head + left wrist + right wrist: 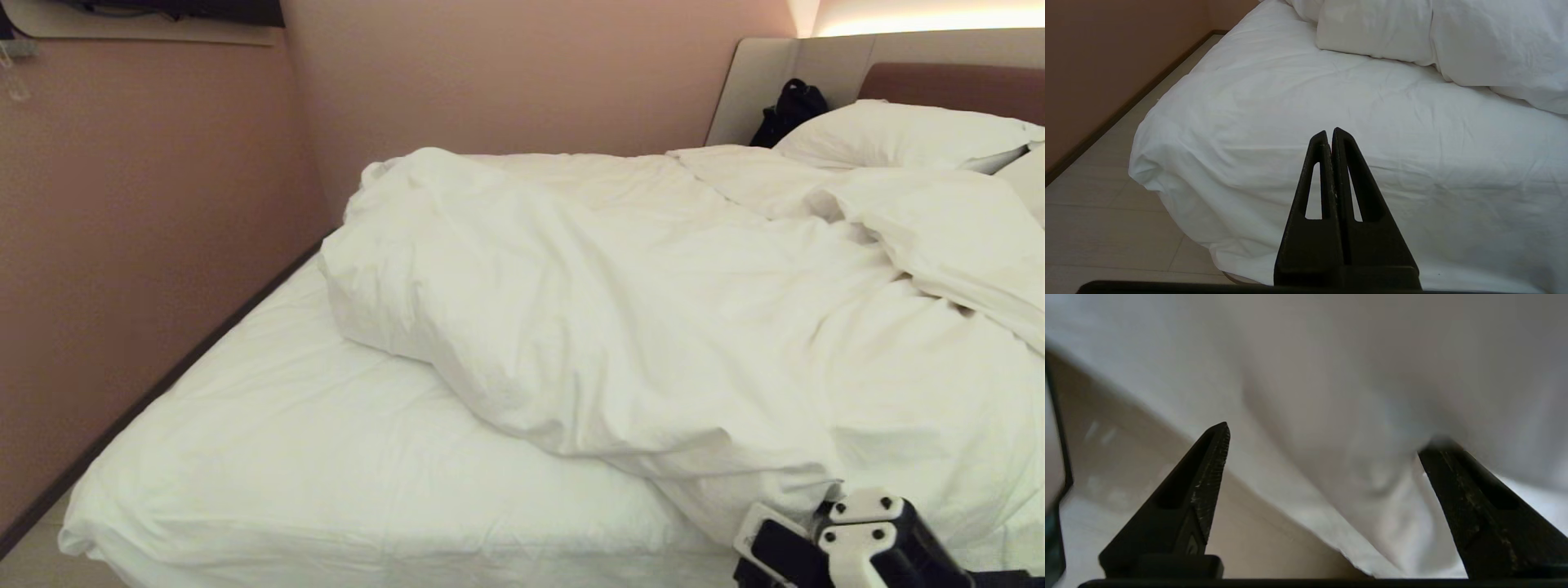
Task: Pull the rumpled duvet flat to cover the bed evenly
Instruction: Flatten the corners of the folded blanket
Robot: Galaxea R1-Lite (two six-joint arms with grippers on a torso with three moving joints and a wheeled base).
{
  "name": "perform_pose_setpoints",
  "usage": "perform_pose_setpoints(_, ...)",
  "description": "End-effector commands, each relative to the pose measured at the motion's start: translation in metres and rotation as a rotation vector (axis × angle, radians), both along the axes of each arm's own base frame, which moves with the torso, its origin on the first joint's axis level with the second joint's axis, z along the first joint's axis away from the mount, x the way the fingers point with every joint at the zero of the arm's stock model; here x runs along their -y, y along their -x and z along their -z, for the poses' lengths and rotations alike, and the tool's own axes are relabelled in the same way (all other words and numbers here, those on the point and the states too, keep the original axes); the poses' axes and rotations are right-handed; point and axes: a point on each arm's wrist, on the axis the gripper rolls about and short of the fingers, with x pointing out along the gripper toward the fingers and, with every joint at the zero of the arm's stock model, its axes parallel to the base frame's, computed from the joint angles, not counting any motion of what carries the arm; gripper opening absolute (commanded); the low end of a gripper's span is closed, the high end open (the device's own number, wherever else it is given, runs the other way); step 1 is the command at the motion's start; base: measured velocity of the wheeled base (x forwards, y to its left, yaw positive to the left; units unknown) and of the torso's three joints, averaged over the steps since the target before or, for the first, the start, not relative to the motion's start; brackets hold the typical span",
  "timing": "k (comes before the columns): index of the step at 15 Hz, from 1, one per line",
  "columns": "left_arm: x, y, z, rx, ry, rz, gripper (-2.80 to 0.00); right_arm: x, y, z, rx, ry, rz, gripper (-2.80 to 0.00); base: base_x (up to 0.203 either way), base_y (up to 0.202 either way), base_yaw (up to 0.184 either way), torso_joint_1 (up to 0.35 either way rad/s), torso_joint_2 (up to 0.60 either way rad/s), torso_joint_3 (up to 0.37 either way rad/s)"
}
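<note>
Hanging at the bed's [326,490] near edge, right gripper [1323,445] jaws spread wide, duvet [620,310] cloth between and beyond them, ungripped. Left gripper [1329,132] jaws pressed together, duvet well beyond.

No text, label, brand, number or sign can be read anywhere in the three views. Nothing legible is carried by any surface that is shown.
</note>
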Motion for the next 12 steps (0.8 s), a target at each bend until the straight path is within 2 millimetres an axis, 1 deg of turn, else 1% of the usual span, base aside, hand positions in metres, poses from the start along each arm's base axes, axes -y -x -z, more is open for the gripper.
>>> perform_pose_setpoints(1,0.000,0.000,0.000,0.001,0.001,-0.001,-2.80,-0.023,-0.028,-0.012,0.220,-0.190,0.022,0.00,0.000,0.000,0.000,0.000,0.00,0.000)
perform_pose_setpoints(6,0.000,0.000,0.000,0.001,0.001,-0.001,-2.80,-0.020,-0.057,-0.029,0.312,-0.228,0.129,0.00,0.000,0.000,0.000,0.000,0.00,0.000)
perform_pose_setpoints(9,0.000,0.000,0.000,0.001,0.001,-0.001,-2.80,-0.019,-0.064,-0.029,0.348,-0.182,0.205,0.00,0.000,0.000,0.000,0.000,0.00,0.000)
perform_pose_setpoints(11,0.000,0.000,0.000,0.001,0.001,-0.001,-2.80,-0.018,-0.069,-0.031,0.360,-0.178,0.222,0.00,0.000,0.000,0.000,0.000,0.00,0.000)
perform_pose_setpoints(12,0.000,0.000,0.000,0.001,0.001,-0.002,-2.80,-0.016,-0.075,-0.032,0.366,-0.177,0.243,0.00,0.000,0.000,0.000,0.000,0.00,0.000)
